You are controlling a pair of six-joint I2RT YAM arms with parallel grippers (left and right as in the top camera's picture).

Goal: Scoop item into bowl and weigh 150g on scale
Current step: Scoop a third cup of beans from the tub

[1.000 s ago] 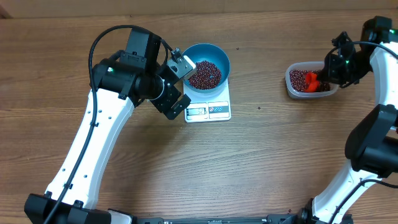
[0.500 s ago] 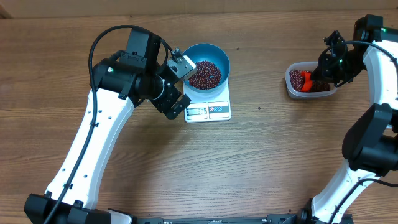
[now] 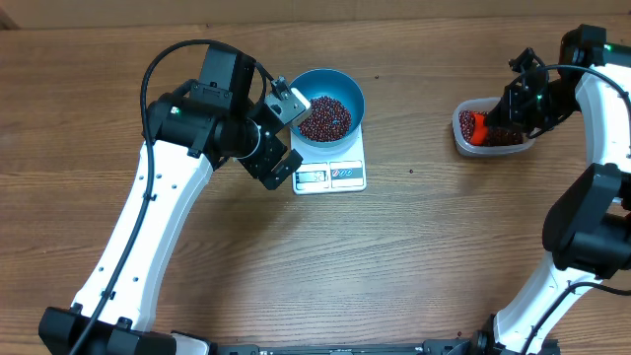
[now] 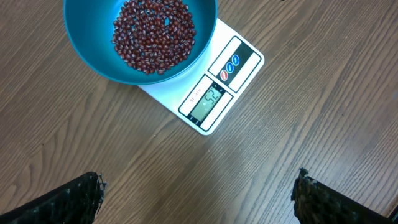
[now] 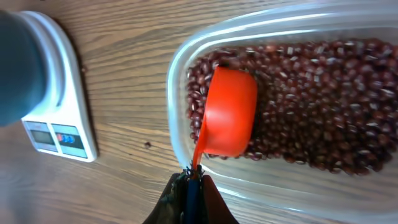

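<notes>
The scale (image 3: 330,176) is seen on the wooden table (image 3: 414,256), and the blue bowl (image 3: 353,91) is set on its platform, so that only the scale's front panel, with a lit display and three round buttons, is left uncovered. A loose heap of red-brown beans (image 3: 324,116) is contained in the bowl; the digits on the display cannot be read with certainty. The left gripper (image 4: 199,194) is held just to the left of the scale, above the table. Its jaws are spread fully apart and nothing is grasped between them, and both fingertips are kept clear of bowl and scale. Well to the right of the scale a clear plastic tub (image 3: 458,140) is placed, and more beans are spread across its floor. The right gripper (image 5: 191,182) is clamped tight on the thin handle of the red scoop (image 5: 229,112). The scoop's cup is sunk among the beans at the end of the tub nearer the scale. Whether any beans are carried in the cup cannot be told.
</notes>
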